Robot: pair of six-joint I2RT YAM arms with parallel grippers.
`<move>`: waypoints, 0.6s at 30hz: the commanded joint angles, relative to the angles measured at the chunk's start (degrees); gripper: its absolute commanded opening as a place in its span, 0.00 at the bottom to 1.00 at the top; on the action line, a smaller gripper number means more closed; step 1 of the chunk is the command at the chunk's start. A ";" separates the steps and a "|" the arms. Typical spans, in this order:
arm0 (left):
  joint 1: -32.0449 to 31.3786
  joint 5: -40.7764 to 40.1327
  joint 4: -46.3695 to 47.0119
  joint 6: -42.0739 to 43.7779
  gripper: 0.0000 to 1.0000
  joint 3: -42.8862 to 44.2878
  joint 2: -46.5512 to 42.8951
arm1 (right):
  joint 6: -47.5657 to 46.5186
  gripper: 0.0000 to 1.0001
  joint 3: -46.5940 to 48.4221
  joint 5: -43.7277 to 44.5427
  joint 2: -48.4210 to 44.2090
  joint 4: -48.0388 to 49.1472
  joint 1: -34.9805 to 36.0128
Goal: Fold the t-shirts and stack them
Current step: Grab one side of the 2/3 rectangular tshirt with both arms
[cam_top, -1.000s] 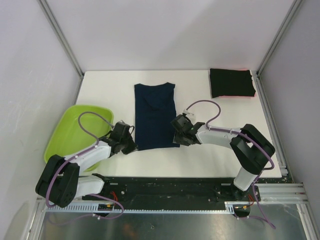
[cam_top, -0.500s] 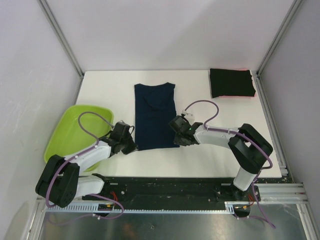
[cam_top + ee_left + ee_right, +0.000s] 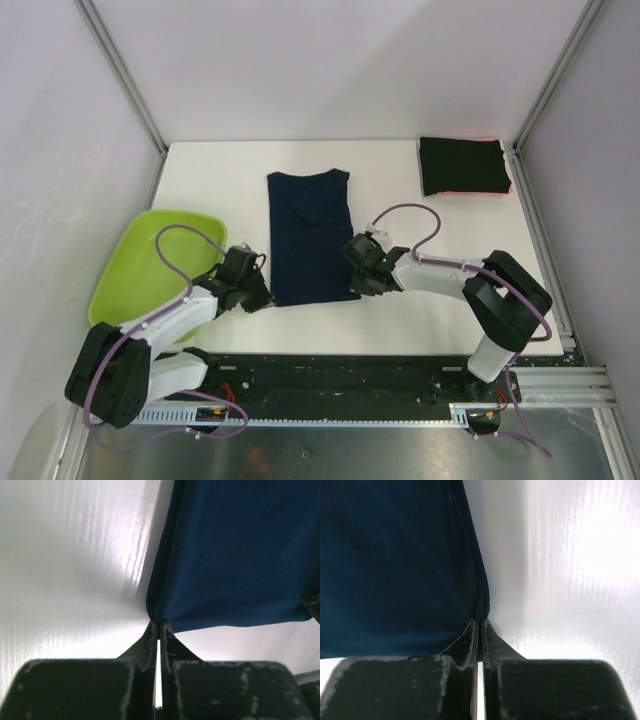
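The navy t-shirt (image 3: 310,235) lies as a long folded strip in the middle of the white table, collar end far. My left gripper (image 3: 262,297) is shut on its near left corner (image 3: 156,615). My right gripper (image 3: 356,281) is shut on its near right corner (image 3: 481,611). Both corners sit low at the table. The black t-shirt (image 3: 463,165) lies folded at the far right corner, with a red-pink edge (image 3: 468,192) showing under it.
A lime-green plastic tub (image 3: 150,262) stands at the left, close to my left arm. Metal frame posts and grey walls close in the table on the left, right and back. Bare white table (image 3: 220,180) lies on both sides of the navy shirt.
Both grippers have shifted slightly at the navy shirt's near corners. The shirt's near edge has moved a little toward the near side and left.
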 commanded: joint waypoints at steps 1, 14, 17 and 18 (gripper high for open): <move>-0.78 3.69 -4.61 2.29 0.00 -0.72 -6.32 | 0.65 0.00 -4.25 -1.08 -5.00 -6.68 0.90; -6.90 7.22 -17.42 -1.08 0.00 -0.40 -25.35 | 10.60 0.00 -9.12 3.92 -22.99 -17.72 11.01; -7.54 7.24 -20.22 -1.59 0.00 1.22 -28.19 | 12.70 0.00 -9.12 4.90 -27.55 -20.35 12.42; -7.63 7.19 -21.10 -1.64 0.00 2.04 -28.87 | 13.20 0.00 -9.08 4.99 -28.88 -20.86 12.74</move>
